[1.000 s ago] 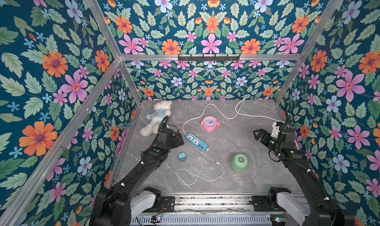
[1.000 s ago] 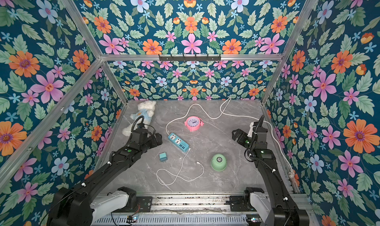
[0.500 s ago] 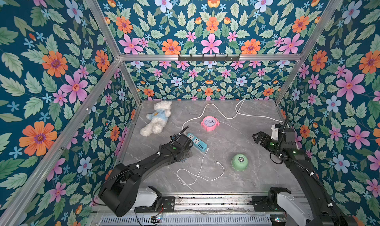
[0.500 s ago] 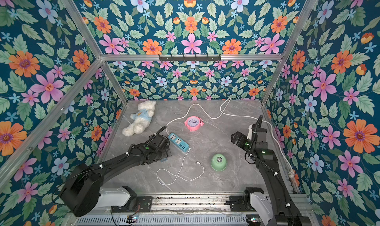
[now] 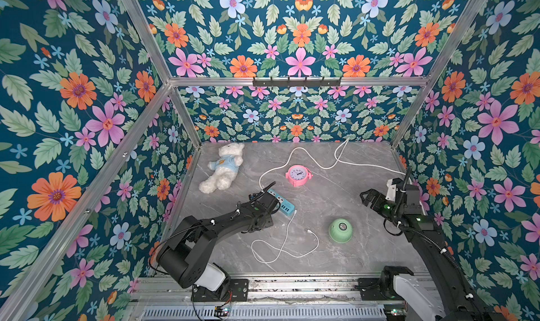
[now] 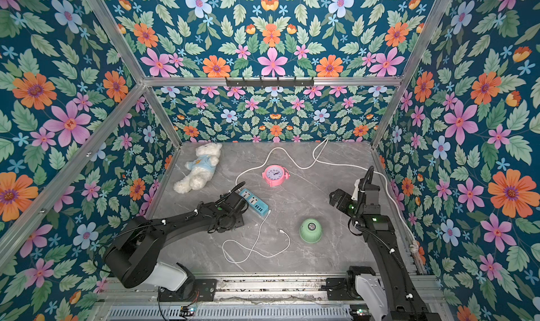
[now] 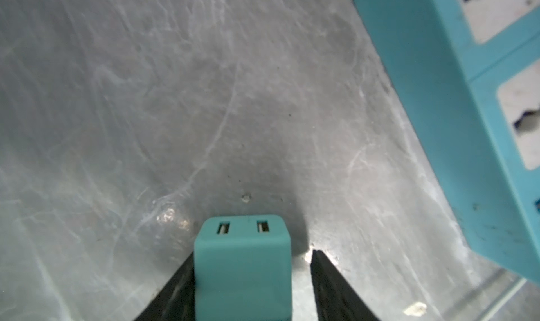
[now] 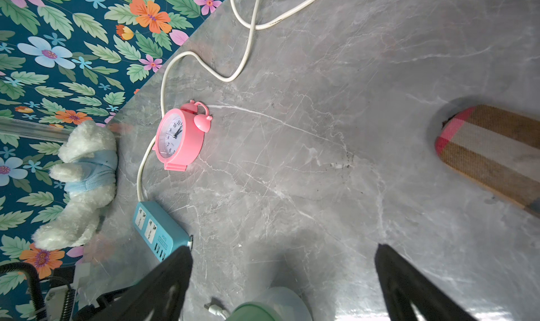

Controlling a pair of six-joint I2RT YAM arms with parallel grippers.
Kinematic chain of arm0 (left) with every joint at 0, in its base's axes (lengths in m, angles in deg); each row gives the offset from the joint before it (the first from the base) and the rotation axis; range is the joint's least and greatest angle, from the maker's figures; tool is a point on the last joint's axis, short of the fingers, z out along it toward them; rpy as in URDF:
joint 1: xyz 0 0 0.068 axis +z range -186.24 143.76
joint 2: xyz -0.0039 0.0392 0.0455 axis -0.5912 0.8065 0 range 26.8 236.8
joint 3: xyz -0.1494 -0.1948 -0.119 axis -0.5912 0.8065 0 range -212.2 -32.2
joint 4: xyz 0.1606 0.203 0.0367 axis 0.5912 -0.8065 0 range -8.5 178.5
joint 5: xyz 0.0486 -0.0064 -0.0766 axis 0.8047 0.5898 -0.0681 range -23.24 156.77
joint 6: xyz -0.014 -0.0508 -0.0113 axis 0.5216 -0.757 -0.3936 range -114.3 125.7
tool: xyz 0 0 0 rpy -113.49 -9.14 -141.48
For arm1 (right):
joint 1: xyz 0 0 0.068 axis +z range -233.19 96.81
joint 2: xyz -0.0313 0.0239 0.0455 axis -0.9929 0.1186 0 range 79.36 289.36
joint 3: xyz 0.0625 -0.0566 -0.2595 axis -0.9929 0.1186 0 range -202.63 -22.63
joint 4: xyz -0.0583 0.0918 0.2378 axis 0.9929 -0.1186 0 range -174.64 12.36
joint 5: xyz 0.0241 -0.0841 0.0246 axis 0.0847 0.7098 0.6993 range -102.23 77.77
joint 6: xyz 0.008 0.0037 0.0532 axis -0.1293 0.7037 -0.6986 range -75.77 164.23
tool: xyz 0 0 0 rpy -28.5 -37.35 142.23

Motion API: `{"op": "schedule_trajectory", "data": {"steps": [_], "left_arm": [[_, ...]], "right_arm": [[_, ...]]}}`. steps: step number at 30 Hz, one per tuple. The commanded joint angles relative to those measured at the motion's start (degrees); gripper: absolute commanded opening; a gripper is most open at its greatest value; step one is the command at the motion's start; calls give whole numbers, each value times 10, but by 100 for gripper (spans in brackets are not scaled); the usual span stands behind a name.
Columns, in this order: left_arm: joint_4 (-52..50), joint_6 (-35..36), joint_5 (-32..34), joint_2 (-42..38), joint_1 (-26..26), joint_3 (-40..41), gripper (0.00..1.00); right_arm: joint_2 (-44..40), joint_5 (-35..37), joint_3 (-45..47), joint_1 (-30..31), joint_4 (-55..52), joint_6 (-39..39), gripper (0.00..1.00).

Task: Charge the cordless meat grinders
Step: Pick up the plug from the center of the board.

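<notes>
The mint-green dome-shaped meat grinder [image 5: 340,230] [image 6: 310,230] stands on the grey table, front right, with its silver button on top. A thin white USB cable [image 5: 285,240] runs from the teal power strip [image 5: 282,202]; its free plug lies just left of the grinder. My left gripper [image 7: 252,253] is down on the table beside the strip, around a teal cube adapter [image 7: 242,270]. One finger touches the cube and a gap shows at the other. Both top views hide the adapter under that wrist. My right gripper [image 5: 365,195] hangs wide open and empty, above and behind the grinder [image 8: 257,312].
A pink alarm clock [image 5: 298,175] stands mid-table. A white teddy bear [image 5: 223,167] lies at the back left. The strip's thick white cord [image 5: 321,164] loops toward the back wall. Floral walls close in three sides. A striped strap [image 8: 491,150] lies near the right arm.
My left arm swung forward from beside the teddy bear and dropped low over the adapter, and its jaws have narrowed around it. The right arm has barely moved.
</notes>
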Motion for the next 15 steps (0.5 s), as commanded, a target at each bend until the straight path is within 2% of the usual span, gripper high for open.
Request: {"op": "schedule_trajectory", "data": {"steps": [1,10,13,15], "left_arm": [[0,11,7,0,-1,2,53],[29,69,21,-19,-1,15,30],[80,118,27,-55,-1,23,17],[139,175,18,-93,-2,35,12]], "right_arm": [[1,4,1,0,-3,-2,99],[1,12,-22,0,-29,6,99],[2,0,-42,0,-51,6,99],[11,-27,-71,2,-73,4,99]]}}
